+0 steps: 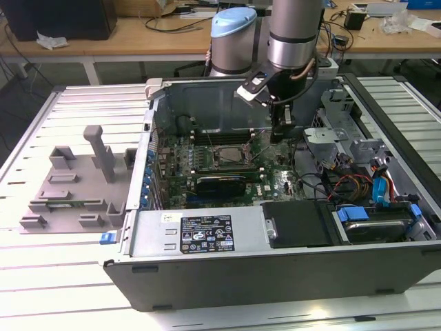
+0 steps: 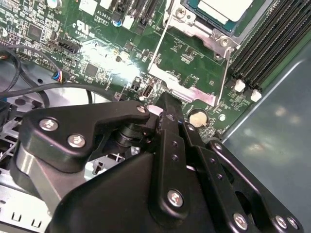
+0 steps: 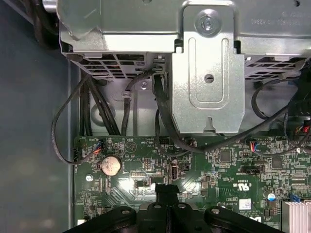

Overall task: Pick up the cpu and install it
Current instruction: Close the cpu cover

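Computer case (image 1: pixel 207 238) lying open on slatted tabletop (image 1: pixel 69 276), arm (image 1: pixel 293 34) hanging inside. Motherboard (image 2: pixel 189 58) lying under pincer (image 2: pixel 166 103): tips pressing together, gripping nothing, hovering just beside socket frame (image 2: pixel 194 29). Cpu (image 2: pixel 224 7) sitting inside frame. Placement apparently done, latching step seemingly in hand, calling for steady push on retention lever (image 2: pixel 224 77), keeping clear of memory slots (image 2: pixel 272 39).

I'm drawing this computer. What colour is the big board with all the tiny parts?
Green. The motherboard shows best in the first wrist view.
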{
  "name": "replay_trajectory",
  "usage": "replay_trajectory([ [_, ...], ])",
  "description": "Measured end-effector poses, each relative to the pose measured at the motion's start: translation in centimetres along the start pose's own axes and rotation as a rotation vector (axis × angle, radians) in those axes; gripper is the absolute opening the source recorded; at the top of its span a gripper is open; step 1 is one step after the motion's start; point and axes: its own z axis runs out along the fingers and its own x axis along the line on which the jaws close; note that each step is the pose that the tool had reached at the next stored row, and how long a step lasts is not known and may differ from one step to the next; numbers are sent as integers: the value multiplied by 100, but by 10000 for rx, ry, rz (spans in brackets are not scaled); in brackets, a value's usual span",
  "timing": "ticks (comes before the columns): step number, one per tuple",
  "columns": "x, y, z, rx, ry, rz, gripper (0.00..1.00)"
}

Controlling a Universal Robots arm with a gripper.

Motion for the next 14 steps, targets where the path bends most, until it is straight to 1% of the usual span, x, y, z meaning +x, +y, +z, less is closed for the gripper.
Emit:
replay_trajectory([
  [2,1,-21,0,0,0,2,11],
  [7,3,-180,-4,-27,0,2,11],
  [8,4,-228,-5,-40,0,3,11],
  [9,6,-297,-7,-56,-1,3,11],
  [11,8,-369,-9,-69,0,3,11],
  [13,13,-472,-12,-82,-1,3,11],
  [14,16,-542,-13,-88,-1,4,11],
])
